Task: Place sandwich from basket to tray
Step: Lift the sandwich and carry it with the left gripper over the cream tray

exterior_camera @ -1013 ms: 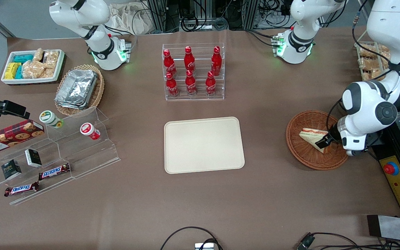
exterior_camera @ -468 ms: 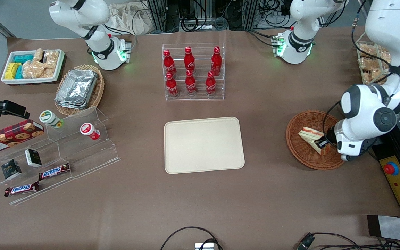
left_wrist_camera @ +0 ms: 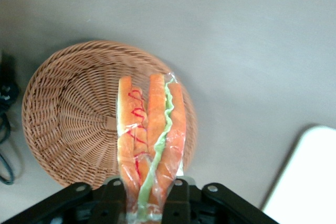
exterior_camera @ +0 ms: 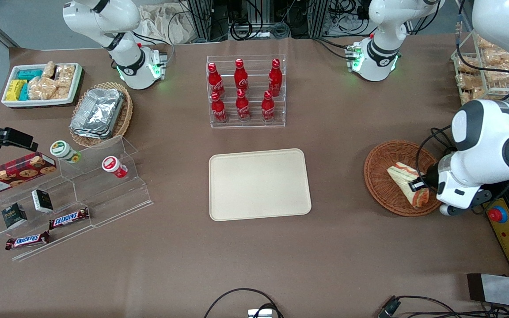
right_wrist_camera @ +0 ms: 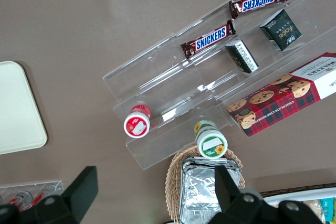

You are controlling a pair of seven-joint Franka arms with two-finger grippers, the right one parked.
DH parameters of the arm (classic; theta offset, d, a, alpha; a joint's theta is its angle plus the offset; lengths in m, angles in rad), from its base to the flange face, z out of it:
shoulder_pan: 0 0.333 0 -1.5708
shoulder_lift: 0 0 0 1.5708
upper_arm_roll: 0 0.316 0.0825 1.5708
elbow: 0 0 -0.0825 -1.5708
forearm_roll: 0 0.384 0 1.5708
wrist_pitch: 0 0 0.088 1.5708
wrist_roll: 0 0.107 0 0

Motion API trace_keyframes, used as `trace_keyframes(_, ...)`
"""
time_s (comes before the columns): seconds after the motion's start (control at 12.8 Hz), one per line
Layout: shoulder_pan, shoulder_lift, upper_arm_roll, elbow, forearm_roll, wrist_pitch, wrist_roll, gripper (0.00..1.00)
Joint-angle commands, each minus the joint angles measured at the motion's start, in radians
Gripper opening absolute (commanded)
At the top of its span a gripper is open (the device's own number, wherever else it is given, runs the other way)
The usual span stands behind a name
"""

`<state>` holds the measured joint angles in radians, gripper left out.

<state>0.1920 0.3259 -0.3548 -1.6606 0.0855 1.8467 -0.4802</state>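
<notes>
The gripper [left_wrist_camera: 146,195] is clamped on the sandwich [left_wrist_camera: 149,140], whose wrapped wedge stands on edge between the jaws with its filling layers showing, held above the basket [exterior_camera: 380,176] and well apart from the tray [exterior_camera: 259,183]

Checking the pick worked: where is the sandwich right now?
The sandwich is clamped in the gripper, over the basket at the working arm's end of the table, not on the tray.
</notes>
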Motion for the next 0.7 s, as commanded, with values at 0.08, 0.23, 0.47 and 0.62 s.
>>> trace_keyframes(0.08,-0.178,0.094,0.002,0.206,0.023,-0.126,0.000,0.00)
trace_keyframes(0.23,-0.299,0.165,0.002,0.264,0.025,-0.121,-0.014,0.00)
trace_keyframes(0.47,-0.414,0.304,0.000,0.352,0.023,-0.113,-0.156,0.00)
trace_keyframes(0.62,-0.480,0.378,0.005,0.351,0.037,-0.039,-0.207,0.00)
